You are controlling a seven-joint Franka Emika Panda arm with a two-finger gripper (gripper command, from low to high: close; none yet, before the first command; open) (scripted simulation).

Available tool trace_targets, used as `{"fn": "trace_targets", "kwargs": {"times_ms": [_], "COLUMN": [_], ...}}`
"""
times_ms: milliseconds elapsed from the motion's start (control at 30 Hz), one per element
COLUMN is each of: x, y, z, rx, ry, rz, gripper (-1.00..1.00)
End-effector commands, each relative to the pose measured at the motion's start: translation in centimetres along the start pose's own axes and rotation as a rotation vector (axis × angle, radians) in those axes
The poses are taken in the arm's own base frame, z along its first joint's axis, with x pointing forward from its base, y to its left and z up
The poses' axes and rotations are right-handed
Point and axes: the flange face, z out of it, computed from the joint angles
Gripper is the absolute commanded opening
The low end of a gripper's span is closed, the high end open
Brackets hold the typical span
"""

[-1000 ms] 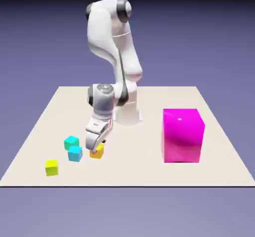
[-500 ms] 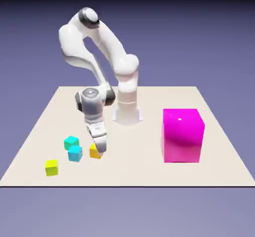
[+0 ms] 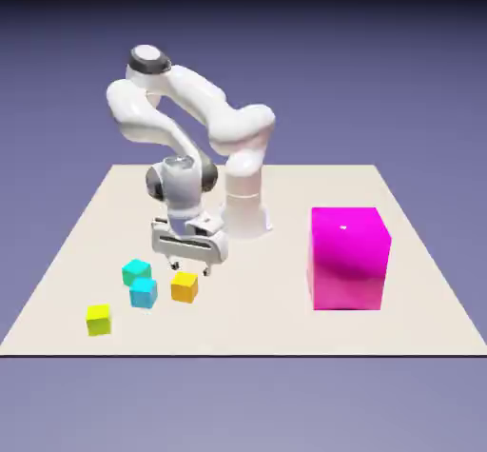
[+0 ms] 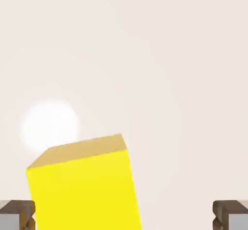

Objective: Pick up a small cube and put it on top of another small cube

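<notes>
1 cube (image 3: 185, 287) below open fingers (image 4: 17, 214)

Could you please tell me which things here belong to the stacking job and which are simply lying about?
Part of the job:
- orange cube
- open tool

Lying about:
- big magenta cube

Can't tell which is the second cube:
- cyan, teal or yellow
</notes>
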Motion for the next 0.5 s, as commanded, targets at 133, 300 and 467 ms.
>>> {"fn": "trace_targets", "kwargs": {"times_ms": [133, 300, 467], "x": [0.0, 0.1, -0.1], "y": [-1.1, -1.4, -1.2], "z": [1.3, 6.3, 2.9], "rx": [0.002, 0.006, 0.001], "ry": [-0.061, -0.061, -0.062], "rz": [-0.049, -0.052, -0.048], "gripper": [0.0, 0.0, -1.0]}}
